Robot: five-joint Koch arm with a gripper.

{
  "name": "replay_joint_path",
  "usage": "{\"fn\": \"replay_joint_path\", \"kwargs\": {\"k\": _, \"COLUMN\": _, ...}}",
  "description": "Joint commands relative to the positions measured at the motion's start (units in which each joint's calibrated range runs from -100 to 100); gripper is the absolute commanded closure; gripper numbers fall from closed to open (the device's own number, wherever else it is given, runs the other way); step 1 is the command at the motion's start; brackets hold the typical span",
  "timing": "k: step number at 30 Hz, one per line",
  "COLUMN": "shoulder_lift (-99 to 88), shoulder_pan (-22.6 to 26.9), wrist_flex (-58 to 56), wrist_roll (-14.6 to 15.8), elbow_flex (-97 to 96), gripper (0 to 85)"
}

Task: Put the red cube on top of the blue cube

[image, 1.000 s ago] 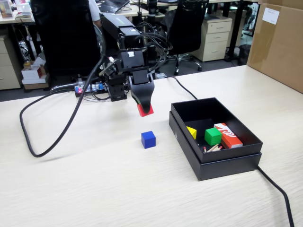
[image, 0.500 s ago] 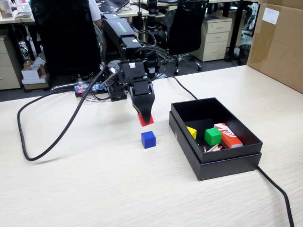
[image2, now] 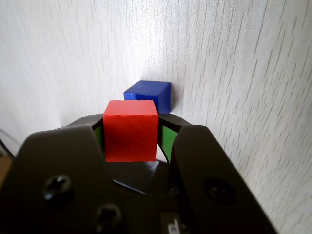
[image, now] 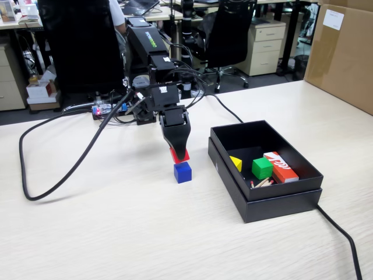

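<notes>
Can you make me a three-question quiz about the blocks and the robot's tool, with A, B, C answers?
1. Where is the green cube?
A. inside the black box
B. on top of the blue cube
C. on the floor

2. What colour is the cube sitting on the table just under the tool?
A. yellow
B. blue
C. white

3. What is the tool doing?
A. hanging open and empty
B. squeezing the red cube
C. holding a cable

Answers:
1 A, the fixed view shows it in the box beside a yellow piece.
2 B, the blue cube stands alone on the table there.
3 B, the wrist view shows the red cube pinched between both jaws, above the table.
</notes>
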Motion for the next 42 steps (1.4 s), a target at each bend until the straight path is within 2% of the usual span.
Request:
{"fn": "replay_joint_path", "kwargs": {"k": 1, "shoulder_lift": -0.25, "shoulder_pan": -0.05, "wrist_flex": 2.87, "wrist_roll": 0.05, "elbow_flex": 1.43, "gripper": 84.6}}
{"fn": "replay_joint_path", "kwargs": {"k": 18, "shoulder_lift": 0.21, "shoulder_pan": 0.1, "wrist_flex": 3.91, "wrist_roll": 0.0, "elbow_flex": -0.2, "gripper": 84.2}}
{"fn": "replay_joint_path", "kwargs": {"k": 19, "shoulder_lift": 0.21, "shoulder_pan": 0.1, "wrist_flex": 3.91, "wrist_roll": 0.0, "elbow_flex": -0.29, "gripper": 80.6}}
{"fn": "replay_joint_path", "kwargs": {"k": 20, "shoulder_lift": 0.32, "shoulder_pan": 0.29, "wrist_flex": 3.91, "wrist_roll": -0.15, "elbow_flex": -1.02, "gripper": 71.4}}
{"fn": "replay_joint_path", "kwargs": {"k": 25, "shoulder_lift": 0.21, "shoulder_pan": 0.39, "wrist_flex": 3.91, "wrist_roll": -0.15, "elbow_flex": -1.38, "gripper": 70.4}}
{"fn": "replay_joint_path", "kwargs": {"k": 28, "shoulder_lift": 0.21, "shoulder_pan": 0.39, "wrist_flex": 3.91, "wrist_roll": -0.15, "elbow_flex": -1.29, "gripper": 64.6}}
{"fn": "replay_joint_path", "kwargs": {"k": 40, "shoulder_lift": -0.59, "shoulder_pan": 0.44, "wrist_flex": 3.91, "wrist_roll": -0.1, "elbow_flex": 1.25, "gripper": 64.5}}
{"fn": "replay_joint_path", "kwargs": {"k": 42, "shoulder_lift": -0.59, "shoulder_pan": 0.44, "wrist_flex": 3.91, "wrist_roll": -0.1, "elbow_flex": 1.43, "gripper": 60.0}}
